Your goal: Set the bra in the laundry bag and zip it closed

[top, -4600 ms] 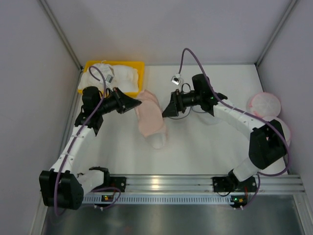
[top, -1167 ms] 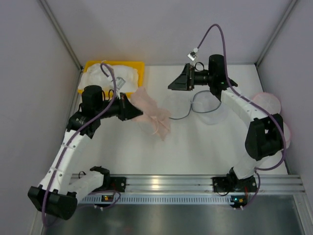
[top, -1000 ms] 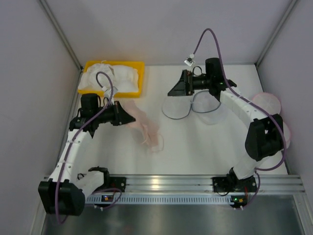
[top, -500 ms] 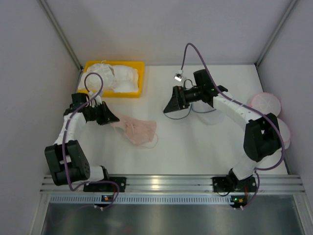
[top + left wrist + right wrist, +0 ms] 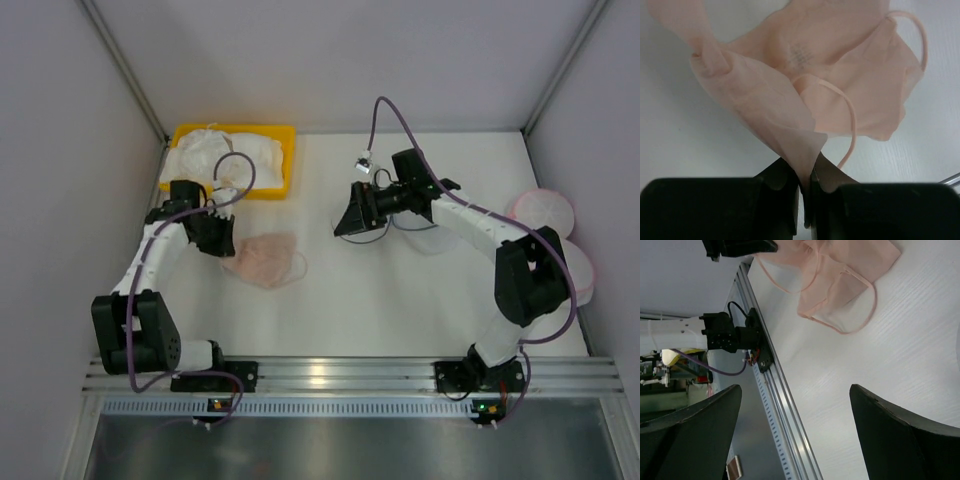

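Pinching one thin fabric fold, left jaws are closed on the soft pale pink bra, which lies near the surface's left edge. Right jaws gape empty by the round white mesh laundry bag, mid-surface. I'd lift slowly; the fold may slip.

No legible text, brand, number or sign in any view.

Top view: small white tag, at 1 o'clock from frame centre. It is too small to read.

Left wrist view: faint grey printed patch on the bra, toward 12 o'clock of frame. It is blurred and no characters resolve.

Right wrist view: nothing legible.
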